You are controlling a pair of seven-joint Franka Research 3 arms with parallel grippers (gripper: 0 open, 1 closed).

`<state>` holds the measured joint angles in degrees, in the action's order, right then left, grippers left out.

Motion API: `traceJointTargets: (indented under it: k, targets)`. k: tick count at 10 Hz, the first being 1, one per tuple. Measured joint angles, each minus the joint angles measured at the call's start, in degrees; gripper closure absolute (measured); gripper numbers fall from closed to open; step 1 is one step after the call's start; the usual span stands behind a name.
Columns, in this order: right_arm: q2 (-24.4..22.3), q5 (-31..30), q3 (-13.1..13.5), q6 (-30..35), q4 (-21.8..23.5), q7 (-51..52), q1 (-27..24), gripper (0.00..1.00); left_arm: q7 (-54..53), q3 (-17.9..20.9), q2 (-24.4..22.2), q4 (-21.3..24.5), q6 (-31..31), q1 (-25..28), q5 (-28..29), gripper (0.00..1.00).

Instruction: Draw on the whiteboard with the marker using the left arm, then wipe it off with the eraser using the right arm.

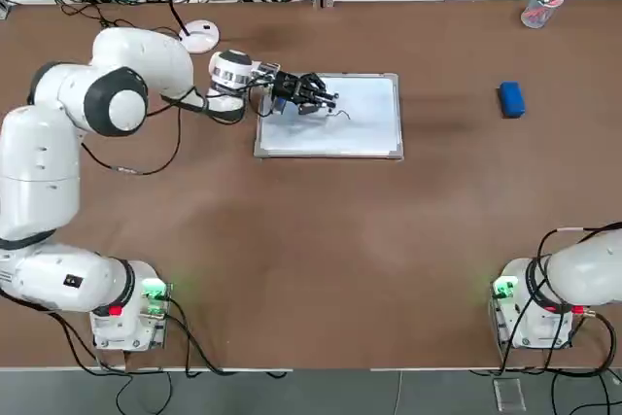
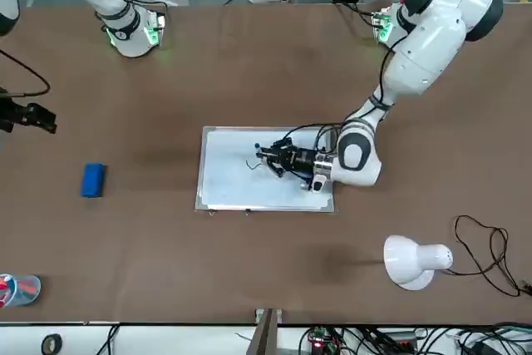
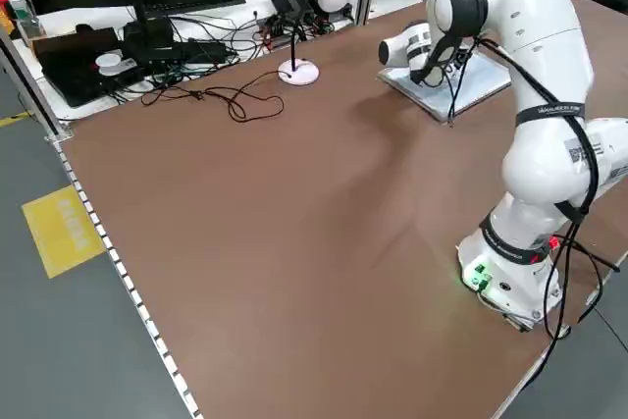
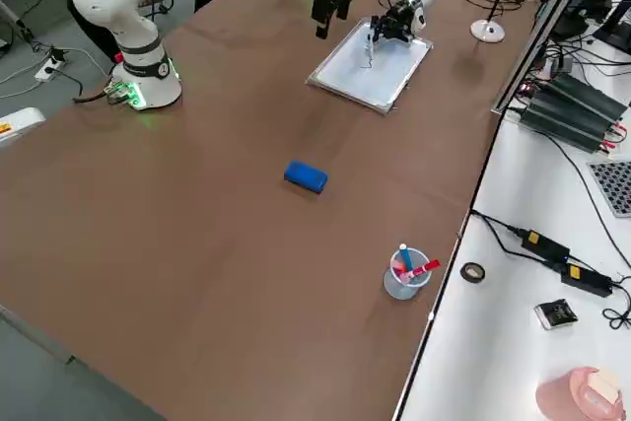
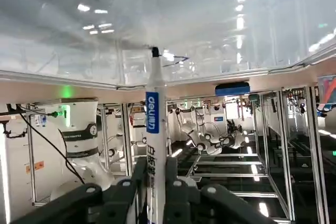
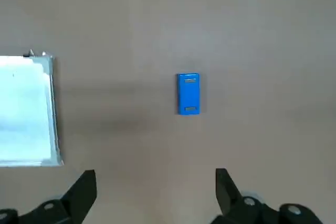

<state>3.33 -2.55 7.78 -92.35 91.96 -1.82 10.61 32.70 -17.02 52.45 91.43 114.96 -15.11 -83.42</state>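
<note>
The whiteboard [image 1: 360, 123] lies flat at the table's far middle. My left gripper [image 1: 316, 94] reaches low over its left part, shut on the marker [image 5: 153, 124]. The marker's dark tip touches the whiteboard's surface [image 5: 220, 19], and a short dark stroke [image 1: 342, 114] shows beside it. The blue eraser [image 1: 511, 99] lies on the table well to the right of the whiteboard, untouched. My right gripper [image 6: 156, 192] hangs open high above the table, with the eraser [image 6: 188, 94] below and ahead of its fingers and the whiteboard's edge [image 6: 52, 114] off to one side.
A clear cup [image 1: 537, 12] with red items stands at the far right edge. A white desk lamp [image 1: 199, 36] and its black cable sit at the far left, behind my left arm. Bare brown table [image 1: 321, 259] stretches between the two bases.
</note>
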Motion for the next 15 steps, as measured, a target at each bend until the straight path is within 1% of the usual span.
traceJointTargets:
  k: [4,6,9,11,13,15]
  targets:
    - [-0.35,0.00,0.12,0.00,0.90,1.43,0.00,0.00,1.38,0.45,0.36,-1.49,0.39,-0.15,0.50,0.82]
    - [-0.36,0.00,0.11,0.00,0.99,1.52,0.00,0.00,5.33,0.99,0.37,-3.74,1.58,-0.42,3.16,0.82]
    - [-0.38,0.00,0.14,-0.06,1.04,2.19,-0.01,0.00,12.70,1.17,-0.63,-8.08,1.94,-0.16,10.83,0.82]
    - [-0.41,-0.04,0.29,-1.63,1.65,5.20,-0.37,0.00,15.41,1.20,-2.98,-9.50,1.90,0.14,15.84,0.82]
    - [-0.44,-0.10,0.50,-6.04,4.27,10.46,-1.94,0.00,16.29,1.27,-6.45,-10.28,1.23,1.13,23.34,0.82]
    - [-0.41,-0.12,0.71,-12.12,7.82,17.10,-4.65,0.00,16.62,1.30,-10.46,-10.43,-1.51,3.39,33.54,0.82]
